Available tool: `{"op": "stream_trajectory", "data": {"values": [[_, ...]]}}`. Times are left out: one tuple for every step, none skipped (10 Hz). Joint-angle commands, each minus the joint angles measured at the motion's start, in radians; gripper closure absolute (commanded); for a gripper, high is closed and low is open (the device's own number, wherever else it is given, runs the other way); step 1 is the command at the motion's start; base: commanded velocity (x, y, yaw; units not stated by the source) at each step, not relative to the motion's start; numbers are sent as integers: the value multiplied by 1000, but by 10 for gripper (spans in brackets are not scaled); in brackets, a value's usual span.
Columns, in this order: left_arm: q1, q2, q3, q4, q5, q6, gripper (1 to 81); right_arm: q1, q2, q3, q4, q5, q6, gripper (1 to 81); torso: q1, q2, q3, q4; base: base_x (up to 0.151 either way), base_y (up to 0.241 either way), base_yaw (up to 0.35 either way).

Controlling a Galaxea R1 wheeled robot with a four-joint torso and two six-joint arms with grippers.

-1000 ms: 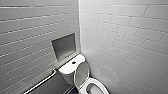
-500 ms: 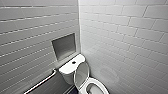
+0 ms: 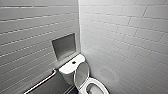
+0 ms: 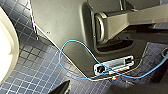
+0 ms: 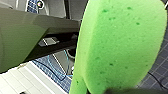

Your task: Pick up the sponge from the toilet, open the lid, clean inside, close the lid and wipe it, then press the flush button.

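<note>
Clamped in the right pincer (image 5: 125, 91) above dark blue floor tiles (image 5: 55, 75): the sponge (image 5: 120, 45), bright green, pitted, round-ended. The left pincer (image 4: 61, 88) is open and empty. Propped upright: the lid (image 3: 82, 72).

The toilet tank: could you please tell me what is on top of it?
The small dark flush button sits on the white tank top; the raised lid covers part of the tank's front.
</note>
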Motion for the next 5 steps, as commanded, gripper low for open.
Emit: {"op": "stream_trajectory", "data": {"values": [[-22, 0, 7, -22, 62, 3, 10, 43, -265, 361, -7, 18, 5, 811, 0, 0, 0, 0, 0, 0, 0], [-22, -1, 6, -29, 62, 3, 10, 57, -327, 451, -8, 21, 6, 811, 0, 0, 0, 0, 0, 0, 0], [-22, -1, 4, -31, 62, 3, 10, 71, -369, 499, 3, 21, 8, 811, 64, -100, 0, 0, 0, 0, 0], [-22, -1, 4, -32, 62, 3, 10, 95, -410, 533, 6, 21, 17, 811, 65, -102, 0, 0, 0, 0, 0], [-22, -1, 3, -32, 62, 3, 10, 121, -460, 574, 5, 21, 37, 811, 72, -113, 0, 0, 0, 0, 0]]}}
